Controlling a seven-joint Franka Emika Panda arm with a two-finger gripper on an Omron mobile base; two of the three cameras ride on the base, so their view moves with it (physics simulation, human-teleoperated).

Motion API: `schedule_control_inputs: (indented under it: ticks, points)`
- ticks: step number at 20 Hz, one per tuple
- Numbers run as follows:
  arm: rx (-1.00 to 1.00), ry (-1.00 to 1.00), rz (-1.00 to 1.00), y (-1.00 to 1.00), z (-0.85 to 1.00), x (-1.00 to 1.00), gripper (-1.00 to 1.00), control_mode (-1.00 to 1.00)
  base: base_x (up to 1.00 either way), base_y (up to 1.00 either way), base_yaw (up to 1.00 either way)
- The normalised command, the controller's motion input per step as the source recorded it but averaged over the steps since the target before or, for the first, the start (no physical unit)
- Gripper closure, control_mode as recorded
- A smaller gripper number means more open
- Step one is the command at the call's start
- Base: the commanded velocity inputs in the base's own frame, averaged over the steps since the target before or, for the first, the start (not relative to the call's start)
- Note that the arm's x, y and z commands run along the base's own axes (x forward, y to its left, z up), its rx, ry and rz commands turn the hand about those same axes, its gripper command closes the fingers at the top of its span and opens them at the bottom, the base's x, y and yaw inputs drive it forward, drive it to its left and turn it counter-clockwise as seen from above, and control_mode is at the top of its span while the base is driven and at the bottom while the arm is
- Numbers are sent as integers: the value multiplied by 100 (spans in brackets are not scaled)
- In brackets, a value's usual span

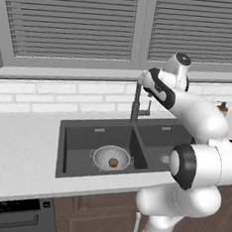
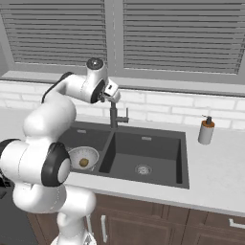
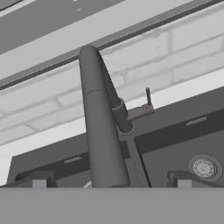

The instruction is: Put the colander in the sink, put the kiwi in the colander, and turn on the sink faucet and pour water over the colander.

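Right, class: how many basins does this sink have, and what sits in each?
2. The left basin holds the colander with the kiwi inside; the right basin shows just its drain.

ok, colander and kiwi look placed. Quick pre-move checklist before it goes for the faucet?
1. Round silvery perforated colander sits in the dark grey double-basin sink, left basin: ok.
2. Small brown kiwi lies inside the colander: ok.
3. Gripper is up at the tall dark grey gooseneck faucet: ok.
4. Jaws stand wide open, holding nothing: ok.
5. Spout hangs over the colander's basin: cannot tell.
6. Water running: not ok, none visible; the small side lever is still untouched.
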Motion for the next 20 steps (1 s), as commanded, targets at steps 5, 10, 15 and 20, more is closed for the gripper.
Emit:
schedule_control_inputs:
  ticks: [5, 10, 15, 20]
  points:
    - [4, 2, 4, 0, -13, 44, -100, -100, 0, 0, 0]
    - [2, 3, 5, 0, -15, 27, -100, -100, 0, 0, 0]
    - [0, 4, 5, 23, -24, 3, -100, -100, 0, 0, 0]
    - [0, 6, 4, 45, -30, 0, -100, -100, 0, 0, 0]
